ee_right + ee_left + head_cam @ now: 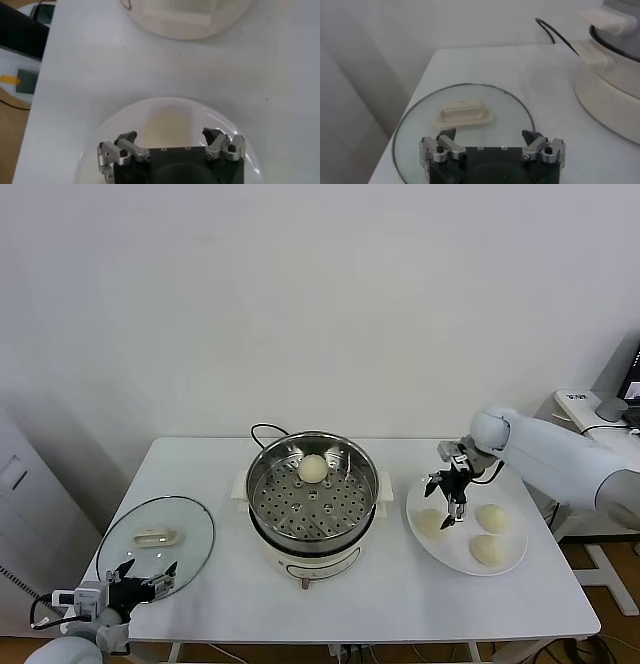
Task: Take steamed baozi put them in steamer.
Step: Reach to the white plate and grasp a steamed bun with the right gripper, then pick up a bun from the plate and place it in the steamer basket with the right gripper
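My left hand (148,576) idles open over the glass lid (158,536). My right hand (447,493) hangs open above a bun (432,523) on the plate (452,556) (three there); next I lower and close. One bun (313,468) sits in the steamer (313,494), which only the head view shows.

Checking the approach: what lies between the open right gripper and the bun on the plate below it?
Nothing. In the right wrist view the right gripper hangs open over the bun on the plate, with only air between.
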Robot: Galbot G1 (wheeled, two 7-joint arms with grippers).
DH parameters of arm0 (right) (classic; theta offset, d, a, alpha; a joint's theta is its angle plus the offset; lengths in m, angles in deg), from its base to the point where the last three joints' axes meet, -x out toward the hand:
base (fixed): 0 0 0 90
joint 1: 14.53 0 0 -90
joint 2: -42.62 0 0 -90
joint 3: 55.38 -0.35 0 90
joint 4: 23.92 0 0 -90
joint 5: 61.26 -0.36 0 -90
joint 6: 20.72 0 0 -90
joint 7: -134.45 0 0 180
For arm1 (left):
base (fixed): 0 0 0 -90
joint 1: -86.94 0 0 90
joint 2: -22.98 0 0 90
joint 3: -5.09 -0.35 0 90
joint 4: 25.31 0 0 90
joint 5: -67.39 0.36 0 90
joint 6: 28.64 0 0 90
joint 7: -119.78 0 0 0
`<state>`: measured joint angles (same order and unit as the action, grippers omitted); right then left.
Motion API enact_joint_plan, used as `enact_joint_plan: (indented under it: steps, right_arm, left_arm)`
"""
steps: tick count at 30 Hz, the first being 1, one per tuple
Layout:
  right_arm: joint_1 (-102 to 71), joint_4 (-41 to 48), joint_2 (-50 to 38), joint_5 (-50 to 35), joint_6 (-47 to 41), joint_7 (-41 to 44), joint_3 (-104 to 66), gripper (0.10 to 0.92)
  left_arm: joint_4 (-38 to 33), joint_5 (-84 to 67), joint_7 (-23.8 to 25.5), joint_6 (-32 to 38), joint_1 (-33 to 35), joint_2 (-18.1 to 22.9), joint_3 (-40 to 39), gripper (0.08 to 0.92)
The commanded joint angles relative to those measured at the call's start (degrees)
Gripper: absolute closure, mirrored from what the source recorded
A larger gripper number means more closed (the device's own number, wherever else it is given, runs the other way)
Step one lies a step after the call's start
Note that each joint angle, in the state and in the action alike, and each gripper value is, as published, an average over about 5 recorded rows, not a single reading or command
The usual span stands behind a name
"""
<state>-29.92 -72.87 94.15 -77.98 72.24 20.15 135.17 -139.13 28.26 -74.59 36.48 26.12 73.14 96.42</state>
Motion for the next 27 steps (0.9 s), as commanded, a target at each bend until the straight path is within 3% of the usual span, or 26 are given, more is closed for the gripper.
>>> enact_joint_plan:
  steps: [1, 11, 20, 27]
  right_arm:
    - [-5.04, 2.22, 0.37, 4.38, -0.47, -1.45, -4.75, 0.203]
    - [-6.55, 3.45, 1.27, 5.17, -0.72, -2.08, -6.85, 0.293]
    - [-4.71, 1.88, 0.51, 4.67, -0.83, -1.69, -6.0, 0.502]
    - [9.05, -6.56, -2.93, -4.89, -3.34, -0.02, 4.27, 0.533]
  left_arm:
    - [-0.04, 0.05, 0.0, 0.04, 0.09, 0.04, 0.04, 0.177]
    - [-0.12, 0.06, 0.03, 0.18, 0.41, 0.01, 0.22, 0.177]
    - [-0.48, 0.11, -0.03, 0.13, 0.72, 0.08, 0.4, 0.177]
    - [-0.8, 0.32, -0.13, 0.0, 0.64, 0.24, 0.52, 0.177]
